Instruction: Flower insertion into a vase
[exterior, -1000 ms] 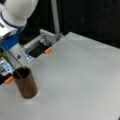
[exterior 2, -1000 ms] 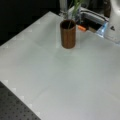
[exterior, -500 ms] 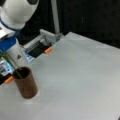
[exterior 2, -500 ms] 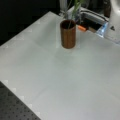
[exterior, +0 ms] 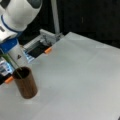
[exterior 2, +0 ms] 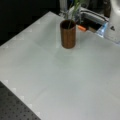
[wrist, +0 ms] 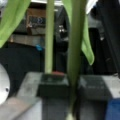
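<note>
The vase (exterior: pixel 25 83) is a dark brown wood-grain cylinder standing upright on the white table, seen in both front views. The flower's green stem (exterior: pixel 12 65) slants down from my blue and white wrist (exterior: pixel 11 45) into the vase's mouth. From the other side, the stems and leaves (exterior 2: pixel 73 12) rise out of the vase (exterior 2: pixel 68 35) and run off the top. In the wrist view my gripper (wrist: pixel 73 87) is shut on the stem (wrist: pixel 75 50), which runs between two dark grey fingers (wrist: pixel 53 86). Long green leaves (wrist: pixel 86 42) hang beside it.
A metal frame with orange tabs (exterior: pixel 48 50) runs along the table's edge behind the vase, also seen in a front view (exterior 2: pixel 81 28). The arm's white wrist is at a front view's right. A black perforated board (exterior 2: pixel 15 110) borders the table's near corner.
The arm's upper part has shifted slightly to the right in a front view. The vase has not moved and the stem stays in its mouth.
</note>
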Controlling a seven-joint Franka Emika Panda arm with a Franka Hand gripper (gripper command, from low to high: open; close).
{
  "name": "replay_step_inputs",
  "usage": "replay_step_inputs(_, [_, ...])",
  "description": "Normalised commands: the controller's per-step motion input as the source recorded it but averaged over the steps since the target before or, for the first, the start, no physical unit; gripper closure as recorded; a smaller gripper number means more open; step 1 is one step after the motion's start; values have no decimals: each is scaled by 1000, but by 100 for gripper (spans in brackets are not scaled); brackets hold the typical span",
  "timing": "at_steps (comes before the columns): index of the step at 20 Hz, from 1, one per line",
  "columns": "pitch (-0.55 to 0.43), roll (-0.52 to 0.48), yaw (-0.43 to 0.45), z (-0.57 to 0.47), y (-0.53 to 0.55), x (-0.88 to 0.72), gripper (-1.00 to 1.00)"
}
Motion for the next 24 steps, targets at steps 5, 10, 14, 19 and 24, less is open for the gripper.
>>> replay_step_inputs(5, [150, -113, -84, -149, 96, 135, 100])
replay_step_inputs(10, [50, -122, -102, -247, 149, 107, 100])
replay_step_inputs(14, [-23, -104, -101, -368, 224, 107, 100])
replay_step_inputs(19, [-61, -103, -62, -376, 228, 112, 100])
replay_step_inputs(24, [-76, -69, -42, -316, 194, 157, 100])
